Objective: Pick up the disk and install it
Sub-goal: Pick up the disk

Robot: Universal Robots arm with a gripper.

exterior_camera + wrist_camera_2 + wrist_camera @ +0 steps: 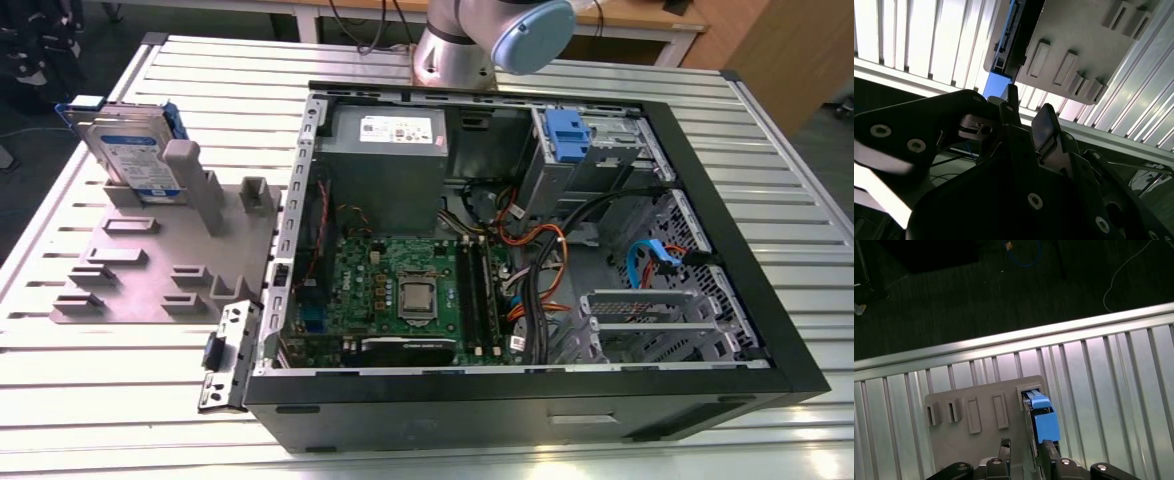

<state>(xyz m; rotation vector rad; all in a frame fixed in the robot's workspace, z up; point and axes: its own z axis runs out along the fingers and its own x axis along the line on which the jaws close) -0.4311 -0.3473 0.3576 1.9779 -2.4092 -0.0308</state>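
The disk [134, 150] stands on edge in a slot at the far end of a grey holder plate [147, 265], at the exterior view's left; it is silver with a white-and-blue label and blue rails. In the first wrist view I look down on its blue-railed top edge [1043, 416] and on the holder plate [979, 440]. My gripper [1025, 446] is well above the disk, open, with nothing between its fingers. In the second wrist view the two dark fingertips [1012, 100] point toward the disk's edge [1006, 45] and the holder plate [1079, 40].
An open black computer case [747, 300] lies on the slatted metal table [747, 130], with motherboard, cables and a drive bay with a blue latch [567, 135]. The arm's base [454, 50] stands behind the case. Dark floor [979, 300] lies beyond the table edge.
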